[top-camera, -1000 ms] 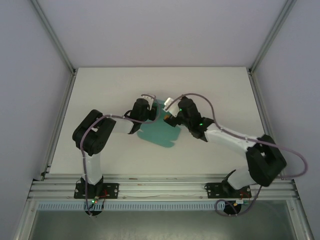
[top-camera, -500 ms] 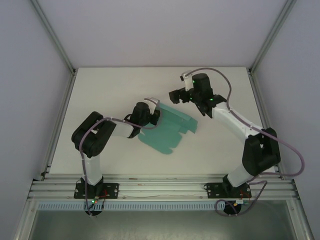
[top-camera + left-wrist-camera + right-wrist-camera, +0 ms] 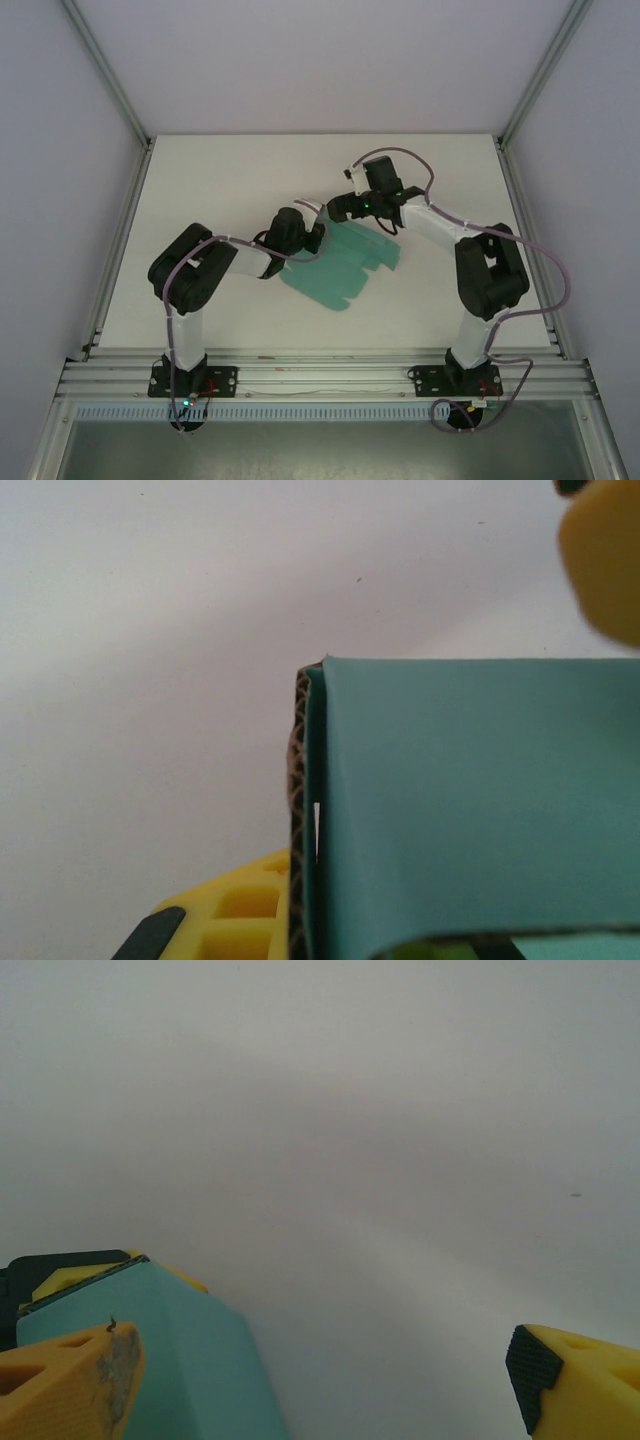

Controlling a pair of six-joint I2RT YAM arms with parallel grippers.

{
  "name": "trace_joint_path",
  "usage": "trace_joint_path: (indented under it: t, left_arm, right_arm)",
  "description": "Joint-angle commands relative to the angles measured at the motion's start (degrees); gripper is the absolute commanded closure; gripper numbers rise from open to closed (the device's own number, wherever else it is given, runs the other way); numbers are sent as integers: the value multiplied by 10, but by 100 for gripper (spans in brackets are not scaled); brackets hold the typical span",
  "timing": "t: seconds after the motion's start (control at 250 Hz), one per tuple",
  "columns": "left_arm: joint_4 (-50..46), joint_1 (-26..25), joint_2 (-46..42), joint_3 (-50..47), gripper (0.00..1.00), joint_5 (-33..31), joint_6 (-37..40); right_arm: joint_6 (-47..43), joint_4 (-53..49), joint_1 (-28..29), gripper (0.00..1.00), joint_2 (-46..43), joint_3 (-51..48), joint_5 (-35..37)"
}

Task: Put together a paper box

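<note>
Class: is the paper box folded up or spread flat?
Mostly spread: the paper box lies flat on the table, flaps showing, with one end panel folded up.

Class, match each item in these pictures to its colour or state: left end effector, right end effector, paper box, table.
1. left end effector
2. right end effector
3. paper box
4. table

A. white
B. shut on the paper box's edge
C. open wide
D. teal-green

Pairs: 1-B, 2-C, 3-D, 4-A
</note>
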Motion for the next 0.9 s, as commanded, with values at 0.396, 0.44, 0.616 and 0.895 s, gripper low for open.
trace_joint_path:
  t: [0.396, 0.44, 0.616, 0.895]
  left_arm:
    - [-9, -1, -10, -20, 78, -57, -44]
    - [-11, -1, -17, -22, 74, -60, -47]
    - [-8, 0, -46, -27, 64, -72, -45]
    - [-36, 2, -60, -20, 69, -93, -33]
  right_arm:
    - [40, 14, 34, 8, 18, -82, 61]
    - [42, 15, 36, 8, 15, -87, 63]
    - [44, 37, 41, 8, -3, -103, 75]
    - [42, 44, 46, 8, -17, -107, 83]
